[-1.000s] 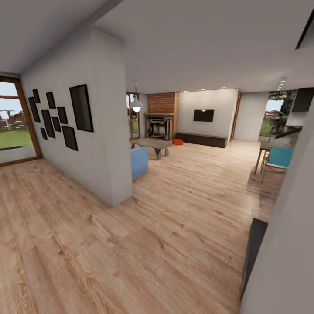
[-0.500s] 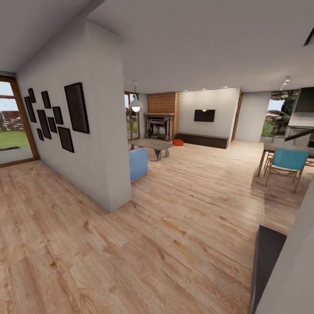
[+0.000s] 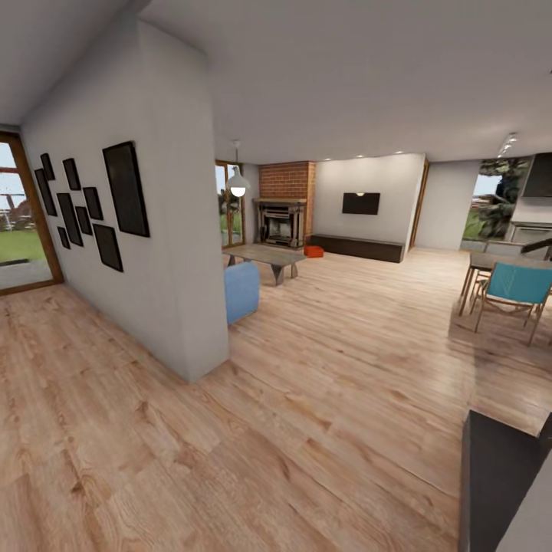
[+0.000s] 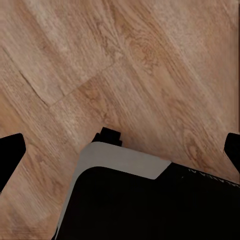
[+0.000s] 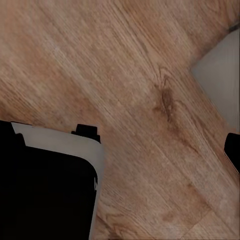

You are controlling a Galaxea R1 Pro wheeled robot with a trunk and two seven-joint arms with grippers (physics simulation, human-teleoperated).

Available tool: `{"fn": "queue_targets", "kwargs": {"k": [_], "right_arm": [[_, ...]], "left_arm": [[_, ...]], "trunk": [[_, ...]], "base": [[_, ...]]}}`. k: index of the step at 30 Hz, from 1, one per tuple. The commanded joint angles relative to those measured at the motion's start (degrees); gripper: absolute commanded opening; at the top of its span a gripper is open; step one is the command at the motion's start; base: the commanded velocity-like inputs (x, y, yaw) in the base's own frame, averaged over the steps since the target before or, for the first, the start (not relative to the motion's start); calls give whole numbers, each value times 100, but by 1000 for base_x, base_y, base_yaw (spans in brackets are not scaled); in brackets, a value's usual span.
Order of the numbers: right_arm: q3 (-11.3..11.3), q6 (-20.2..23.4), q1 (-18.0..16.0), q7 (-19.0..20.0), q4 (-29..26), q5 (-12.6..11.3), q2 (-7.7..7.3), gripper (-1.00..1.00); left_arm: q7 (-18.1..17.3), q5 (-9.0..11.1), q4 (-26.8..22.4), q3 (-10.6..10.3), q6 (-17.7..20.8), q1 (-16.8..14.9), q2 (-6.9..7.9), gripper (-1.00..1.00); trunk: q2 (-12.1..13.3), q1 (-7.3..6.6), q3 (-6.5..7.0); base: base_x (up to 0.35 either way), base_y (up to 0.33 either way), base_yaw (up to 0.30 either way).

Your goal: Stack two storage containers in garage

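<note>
Storage containers, far by fireplace: approach past sofa; both grippers spread wide, empty, over plank floor.

Right gripper fingertips wide apart over wood planks; robot base below; pale wall beyond.

Orange-red storage container noted far off on living room wood-plank flooring, just beside brick fireplace. Small at this range; second container not distinguishable.
</note>
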Motion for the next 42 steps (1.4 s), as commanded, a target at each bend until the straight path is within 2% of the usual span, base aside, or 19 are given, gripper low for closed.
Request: {"fn": "queue_targets", "kwargs": {"k": [1, 27, 42], "right_arm": [[44, -31, -7, -14, 18, -21, 2, 100], [44, -32, -8, -14, 18, -31, 15, 100], [53, -31, -10, -14, 18, -12, 19, 100]], "left_arm": [[20, 49, 2, -50, -16, -4, -2, 100], [22, 49, 2, -54, -20, -4, -4, 100], [19, 49, 2, -51, -21, -4, -7, 100]], "trunk": [[-4, 4, -7], [-4, 4, -7], [-4, 4, -7]], "base": [[323, 0, 0], [323, 0, -1], [323, 0, -214]]}}
